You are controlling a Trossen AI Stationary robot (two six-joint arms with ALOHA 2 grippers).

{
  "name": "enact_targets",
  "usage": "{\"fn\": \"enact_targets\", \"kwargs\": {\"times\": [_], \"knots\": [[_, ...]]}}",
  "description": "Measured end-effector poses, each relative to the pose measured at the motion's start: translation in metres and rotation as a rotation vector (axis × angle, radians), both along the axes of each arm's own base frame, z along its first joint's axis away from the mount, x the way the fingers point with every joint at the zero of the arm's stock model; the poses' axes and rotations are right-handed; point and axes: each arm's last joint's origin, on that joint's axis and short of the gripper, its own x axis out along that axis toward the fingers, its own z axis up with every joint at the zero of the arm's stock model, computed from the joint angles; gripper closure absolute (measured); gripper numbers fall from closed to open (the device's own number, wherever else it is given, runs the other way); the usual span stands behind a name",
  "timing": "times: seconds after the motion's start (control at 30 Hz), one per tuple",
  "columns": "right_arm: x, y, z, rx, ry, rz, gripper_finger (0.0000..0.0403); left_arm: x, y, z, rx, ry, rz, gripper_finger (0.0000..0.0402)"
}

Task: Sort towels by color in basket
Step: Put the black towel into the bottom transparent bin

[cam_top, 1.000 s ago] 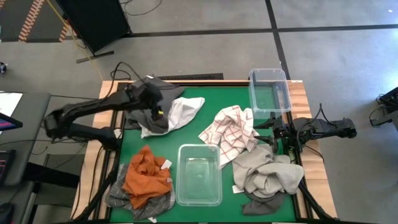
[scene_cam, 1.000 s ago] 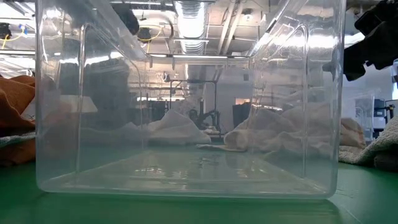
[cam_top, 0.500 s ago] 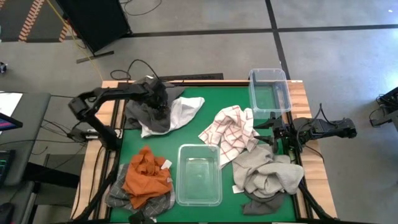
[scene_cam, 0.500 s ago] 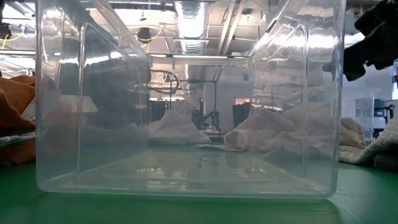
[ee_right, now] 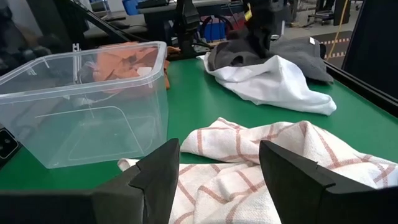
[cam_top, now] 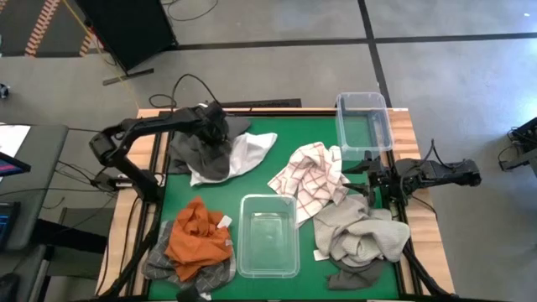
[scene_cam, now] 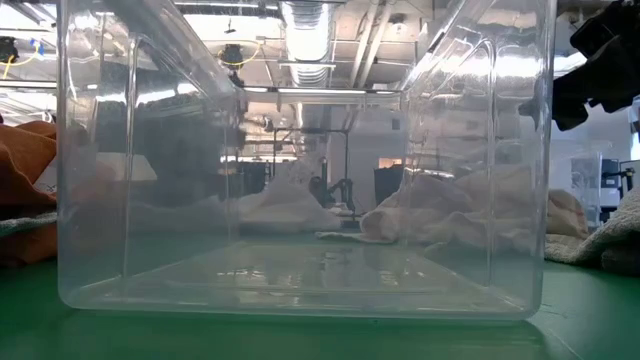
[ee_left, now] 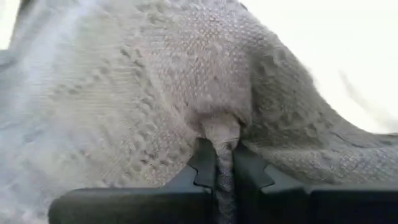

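Note:
A dark grey towel [cam_top: 200, 153] lies at the table's far left, partly over a white towel [cam_top: 253, 148]. My left gripper [cam_top: 216, 127] stands on its far part and is shut on it [ee_left: 221, 163]. The red-checked towel [cam_top: 315, 178] lies mid-table, beige-grey towels [cam_top: 362, 237] are heaped at the near right, and a rust orange towel [cam_top: 198, 239] rests on a heathered grey one [cam_top: 161, 262] at the near left. My right gripper [cam_top: 370, 177] hangs open just right of the checked towel [ee_right: 249, 180], touching nothing [ee_right: 217, 165]. My left gripper pinches a small raised fold [ee_left: 221, 132] of the dark grey towel between its two fingers. The cloth bunches into a narrow tuck that runs back between the fingertips [ee_left: 202, 167]. The fingers come from above, and the rest of the towel lies spread on the table.
One clear bin [cam_top: 268, 236] stands at the near middle, filling the low view [scene_cam: 300, 180]. A second clear bin [cam_top: 363, 120] stands at the far right corner. Bare green mat [cam_top: 252, 180] shows between the towel heaps.
My left arm has drawn its elbow in and raised it, and its gripper has come down onto the dark grey towel. The towels lie as before.

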Motion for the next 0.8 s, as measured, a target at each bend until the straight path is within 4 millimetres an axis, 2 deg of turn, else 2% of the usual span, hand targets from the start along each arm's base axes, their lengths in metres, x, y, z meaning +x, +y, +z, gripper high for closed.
{"fn": "enact_targets", "kwargs": {"times": [0.3,0.57,0.67,0.8], "knots": [[0.000,0.000,0.000,0.000,0.000,0.000,0.0154,0.007,-0.032,0.076,0.126,-0.171,-0.107,0.0391],[0.000,0.000,0.000,0.000,0.000,0.000,0.0154,-0.006,-0.066,0.146,0.252,-0.353,-0.164,0.0391],[0.000,0.000,0.000,0.000,0.000,0.000,0.0154,-0.012,-0.073,0.161,0.306,-0.389,-0.158,0.0391],[0.000,0.000,0.000,0.000,0.000,0.000,0.0154,-0.021,-0.072,0.163,0.363,-0.328,-0.100,0.0391]]}}
